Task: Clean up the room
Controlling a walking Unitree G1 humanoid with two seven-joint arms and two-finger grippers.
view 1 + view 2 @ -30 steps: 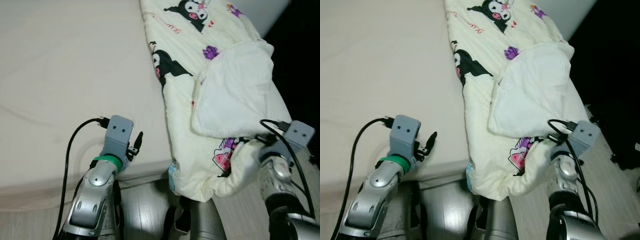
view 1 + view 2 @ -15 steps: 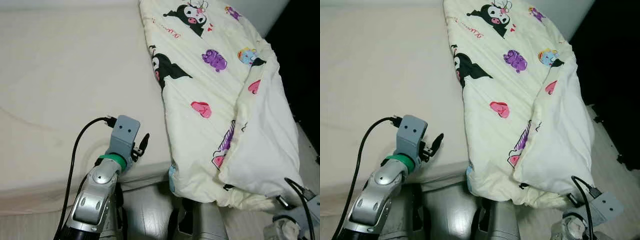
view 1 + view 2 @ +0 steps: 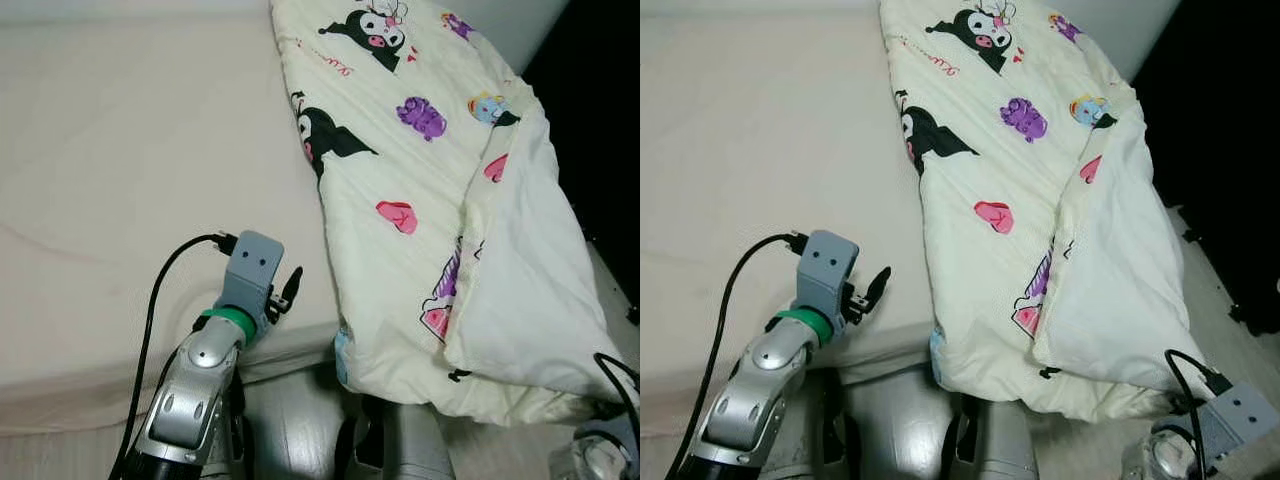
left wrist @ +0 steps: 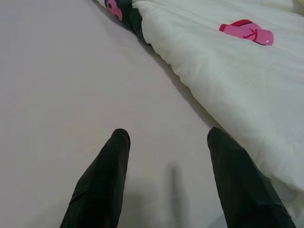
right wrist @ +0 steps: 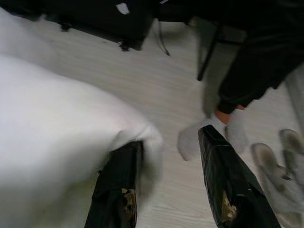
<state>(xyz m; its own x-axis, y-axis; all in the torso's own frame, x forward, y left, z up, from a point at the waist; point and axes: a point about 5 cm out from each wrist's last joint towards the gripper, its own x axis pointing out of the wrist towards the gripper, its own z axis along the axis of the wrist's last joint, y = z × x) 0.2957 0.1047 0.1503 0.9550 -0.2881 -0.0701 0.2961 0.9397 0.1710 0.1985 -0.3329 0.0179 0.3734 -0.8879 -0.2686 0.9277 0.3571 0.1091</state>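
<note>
A cream quilt (image 3: 420, 200) printed with cartoon figures lies along the right side of the bed. Its white underside (image 3: 530, 300) is turned up along the right edge, and its front corner hangs past the mattress. My left gripper (image 4: 166, 135) is open just above the beige sheet (image 3: 130, 180) near the bed's front edge, a little left of the quilt (image 4: 228, 71). My right arm (image 3: 1235, 415) is low at the bottom right. Its gripper (image 5: 168, 137) is open over the floor, with one finger (image 5: 121, 175) against the hanging white quilt (image 5: 52, 123).
In the right wrist view a person's foot in a white sock (image 5: 213, 133) and a dark trouser leg (image 5: 251, 71) stand on the pale wood floor (image 5: 142, 80). Grey slippers (image 5: 280, 161) lie close by. Dark furniture (image 5: 109, 19) stands beyond. The bed's left part is bare sheet.
My right arm has dropped from the quilt's front corner to the bottom right. The white flap it held up has fallen back and now hangs along the bed's right side. The left arm barely moved.
</note>
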